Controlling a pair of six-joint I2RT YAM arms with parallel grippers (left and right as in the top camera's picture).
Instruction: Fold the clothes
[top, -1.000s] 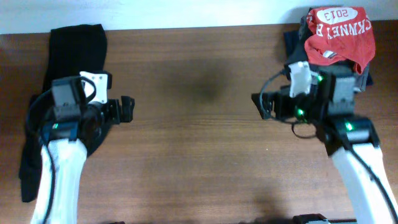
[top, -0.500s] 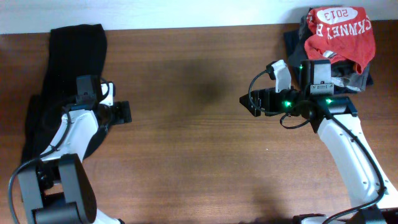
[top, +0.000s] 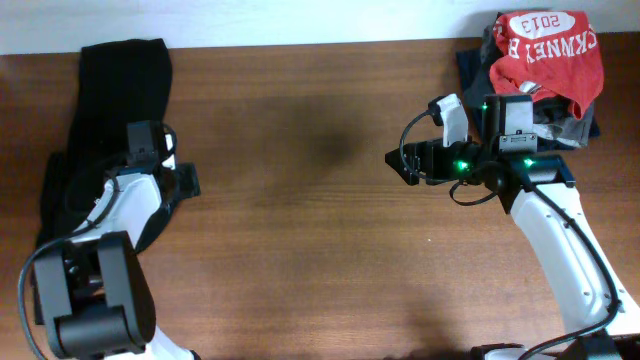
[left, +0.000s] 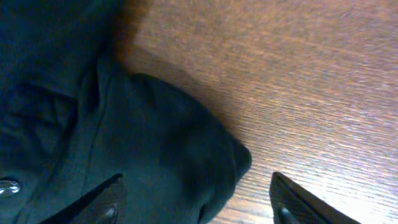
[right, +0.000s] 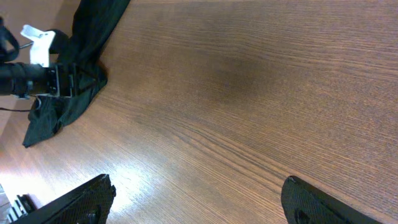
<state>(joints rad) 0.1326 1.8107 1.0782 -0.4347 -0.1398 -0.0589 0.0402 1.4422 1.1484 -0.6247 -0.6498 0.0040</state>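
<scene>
Black shirt (top: 118, 75) heaped along the desk's (top: 300, 250) left side, beneath the left gripper (left: 196, 180).
Its jaws stand apart over the shirt's rounded edge; the right gripper (right: 198, 183), jaws apart too, hangs over bare wood, well apart from the shirt.

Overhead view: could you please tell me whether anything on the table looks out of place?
The black shirt lies bunched in a crumpled strip along the left side of the table, not spread flat; the red shirt slumps untidily over the far-right pile.
</scene>
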